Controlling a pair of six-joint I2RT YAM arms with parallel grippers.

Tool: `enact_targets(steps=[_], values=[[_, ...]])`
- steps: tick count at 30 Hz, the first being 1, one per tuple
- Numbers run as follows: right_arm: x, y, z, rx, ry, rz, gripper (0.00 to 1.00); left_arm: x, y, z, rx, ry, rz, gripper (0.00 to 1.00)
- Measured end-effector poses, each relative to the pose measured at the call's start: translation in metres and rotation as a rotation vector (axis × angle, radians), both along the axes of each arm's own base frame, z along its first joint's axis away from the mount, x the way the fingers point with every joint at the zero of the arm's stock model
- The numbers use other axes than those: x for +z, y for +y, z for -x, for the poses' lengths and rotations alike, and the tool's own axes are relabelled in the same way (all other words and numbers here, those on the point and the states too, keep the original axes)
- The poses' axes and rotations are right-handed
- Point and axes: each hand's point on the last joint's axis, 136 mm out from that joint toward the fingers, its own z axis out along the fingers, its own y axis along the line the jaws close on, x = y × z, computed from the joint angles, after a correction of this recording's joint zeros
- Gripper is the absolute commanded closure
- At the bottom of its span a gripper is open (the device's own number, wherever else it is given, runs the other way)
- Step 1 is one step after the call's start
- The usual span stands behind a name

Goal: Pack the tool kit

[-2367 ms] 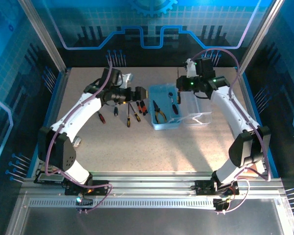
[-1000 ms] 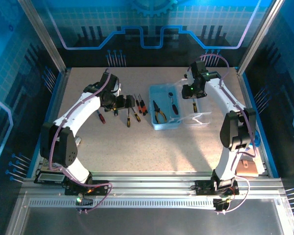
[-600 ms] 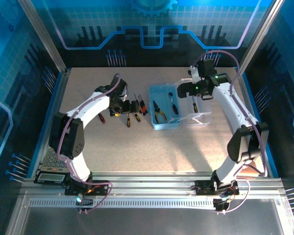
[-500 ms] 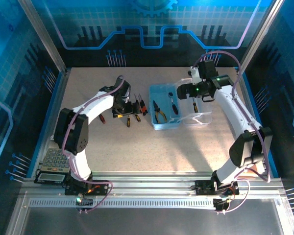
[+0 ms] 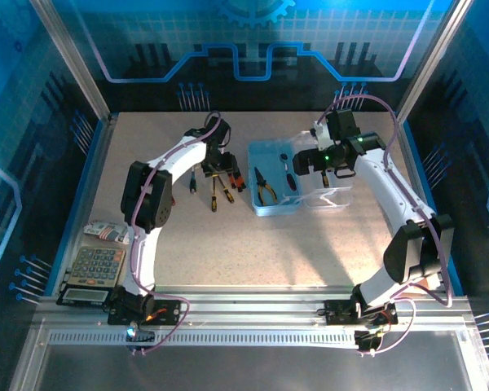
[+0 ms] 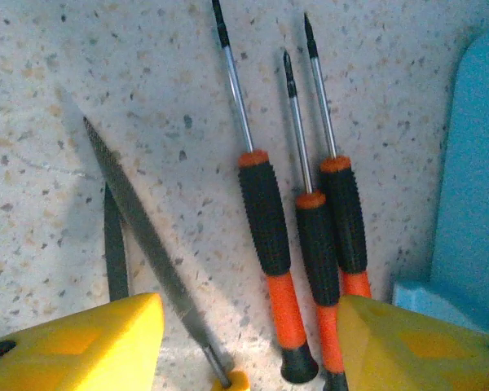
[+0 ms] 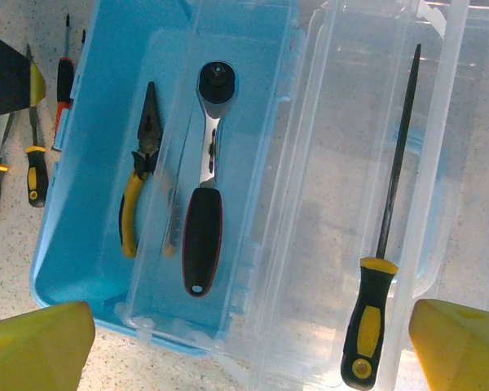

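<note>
Speckled tabletop (image 6: 57, 73), two screwdrivers (image 6: 319, 252) partly off-frame.

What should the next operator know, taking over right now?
Left claw: open, low over the table, jaws either side of the handle ends of three orange-and-black screwdrivers and a file. Nothing gripped.
Right claw: open, empty, above the open tool box.
Done: pliers and ratchet lie in the blue box. A second file lies in the clear lid.
Left: load the screwdrivers and file from the table, probably move the lid's file into the box, close the lid.
</note>
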Motion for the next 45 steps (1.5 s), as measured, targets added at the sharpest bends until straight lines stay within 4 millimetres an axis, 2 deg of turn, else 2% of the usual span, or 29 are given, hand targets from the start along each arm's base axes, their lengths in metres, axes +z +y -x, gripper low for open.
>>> enact_targets(steps=[4, 9, 14, 45], values=[[0.001, 0.001, -0.001, 0.001, -0.005, -0.004, 0.00, -0.010, 0.003, -0.001, 0.002, 0.014, -0.029, 0.59], [0.002, 0.004, -0.002, 0.009, -0.009, -0.023, 0.00, -0.027, 0.008, 0.001, 0.010, 0.048, -0.066, 0.60], [0.003, 0.007, -0.002, 0.016, -0.011, -0.035, 0.00, -0.022, 0.004, -0.010, 0.009, 0.022, -0.068, 0.60], [0.000, 0.013, -0.001, 0.035, -0.004, -0.065, 0.00, -0.023, -0.009, -0.017, 0.009, 0.004, -0.044, 0.64]])
